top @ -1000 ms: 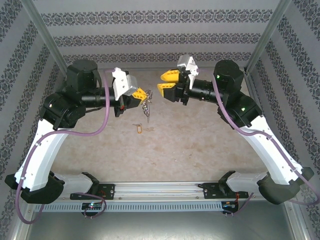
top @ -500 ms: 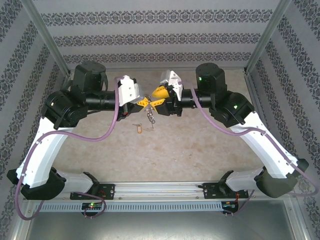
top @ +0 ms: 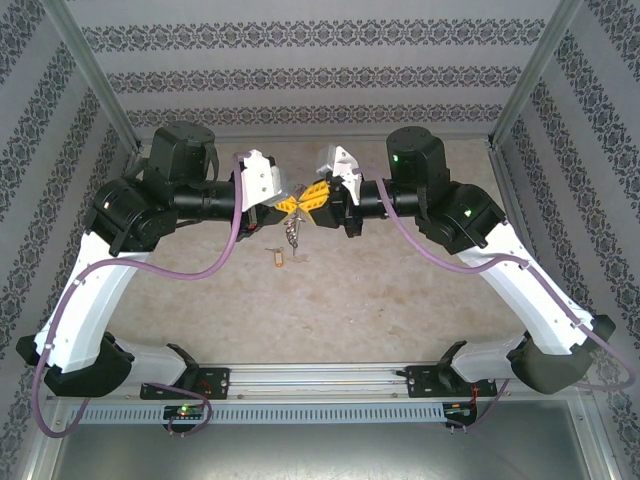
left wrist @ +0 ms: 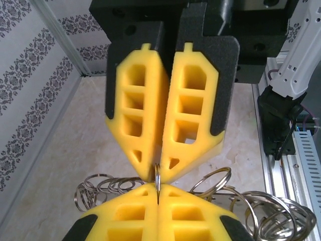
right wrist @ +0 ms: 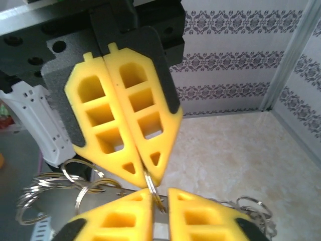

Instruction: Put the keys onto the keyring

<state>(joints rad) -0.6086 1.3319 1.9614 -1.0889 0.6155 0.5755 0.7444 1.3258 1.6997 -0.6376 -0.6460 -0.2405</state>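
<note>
Steel wire first: the keyring (left wrist: 157, 175) stands edge-on in mid-air over the middle of the desk (top: 400, 290), with the keys (top: 291, 233) dangling in a bunch just beneath. To do this well, I reckon both pinches must be firm and the pull gentle and level. Any twist and that thin loop slips, or the bunch starts swinging. My left tool (left wrist: 157, 188) is clamped fully together on the loop's edge. My right tool (right wrist: 160, 194), tip to tip with it, is still closing on the same loop, and a slit shows between its pads.
</note>
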